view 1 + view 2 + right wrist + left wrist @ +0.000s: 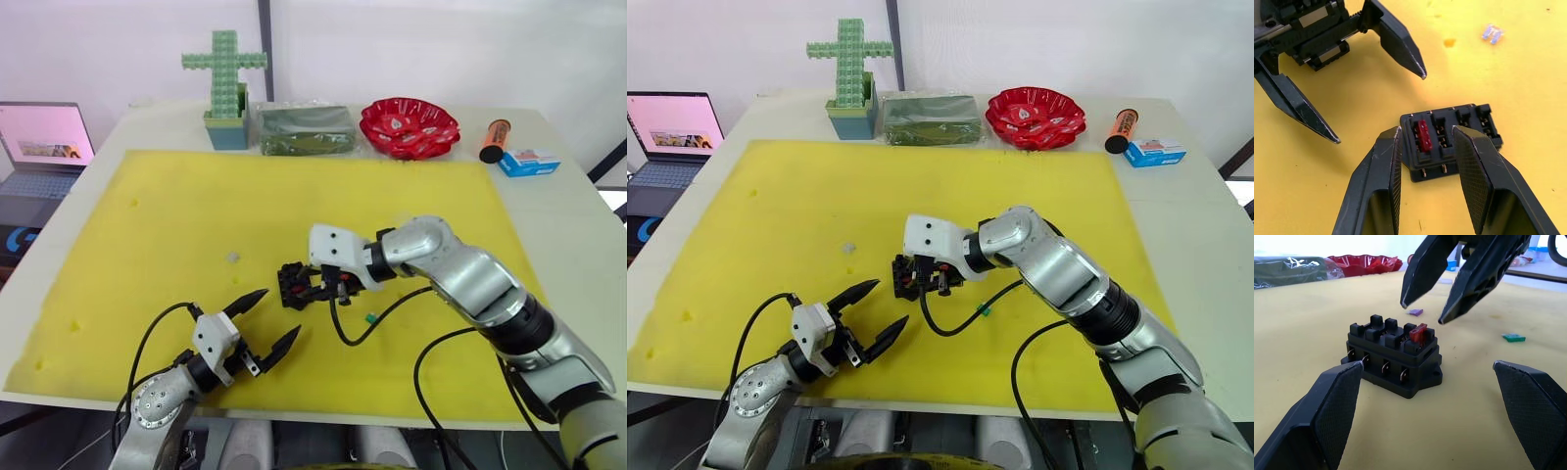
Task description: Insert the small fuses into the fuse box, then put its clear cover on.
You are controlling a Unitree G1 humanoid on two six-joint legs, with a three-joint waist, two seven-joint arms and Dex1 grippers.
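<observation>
The right arm reaches in across the front, its wrist bent down, and the right gripper [1425, 134] hangs with fingers parted. The left arm is drawn in low, and the left gripper [266, 320] points toward it, fingers spread wide.

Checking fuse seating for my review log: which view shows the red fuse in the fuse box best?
The right wrist view: it looks down on the red fuse sitting in an end slot of the fuse box, between the open right gripper fingers. The left wrist view shows it side-on. In the eye views the right gripper partly covers the fuse box.
</observation>
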